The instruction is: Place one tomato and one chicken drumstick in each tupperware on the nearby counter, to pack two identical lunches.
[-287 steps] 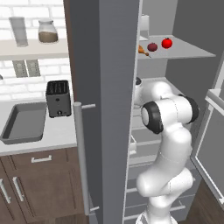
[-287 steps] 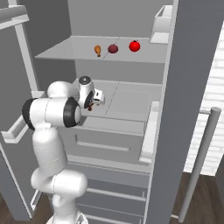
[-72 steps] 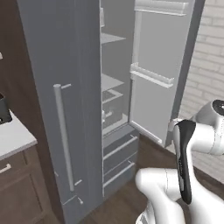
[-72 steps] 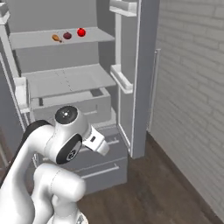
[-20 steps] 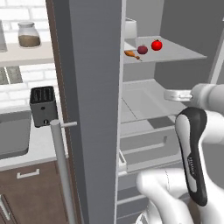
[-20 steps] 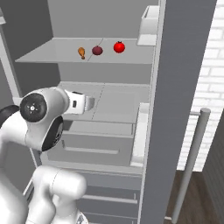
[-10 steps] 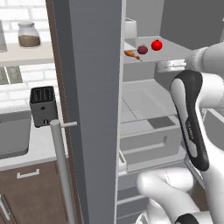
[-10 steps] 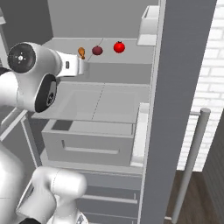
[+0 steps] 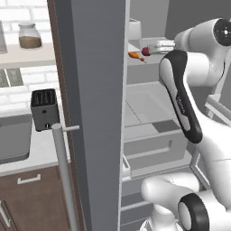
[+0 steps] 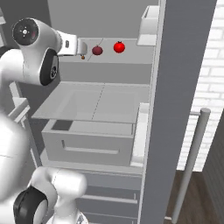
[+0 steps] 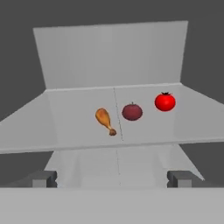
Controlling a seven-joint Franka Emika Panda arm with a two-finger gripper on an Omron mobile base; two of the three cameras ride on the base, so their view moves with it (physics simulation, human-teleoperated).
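Observation:
On the fridge's upper shelf [image 11: 65, 127] lie a golden-brown chicken drumstick [image 11: 105, 120], a dark red round fruit [image 11: 132, 112] and a bright red tomato [image 11: 165, 102], left to right in the hand view. My gripper [image 11: 111, 179] hovers in front of the shelf's edge, open, with nothing between its fingers. In the right base view the gripper [image 10: 84, 48] is just left of the dark fruit [image 10: 97, 50] and the tomato [image 10: 119, 47]. In the left base view the drumstick [image 9: 135, 56] lies beside the gripper [image 9: 149, 47]. One grey tray [image 9: 13, 135] sits on the counter [image 9: 40, 151].
The open fridge door [image 9: 90, 113] with its bar handle [image 9: 63, 171] stands between the counter and the shelves. A black toaster [image 9: 45, 108] stands on the counter and a jar [image 9: 30, 36] on the wall shelf. Fridge drawers [image 10: 96, 140] jut out below the shelf.
The arm has risen from drawer height to the upper shelf, and the hand now points at the food. Food and base have stayed put over the last second.

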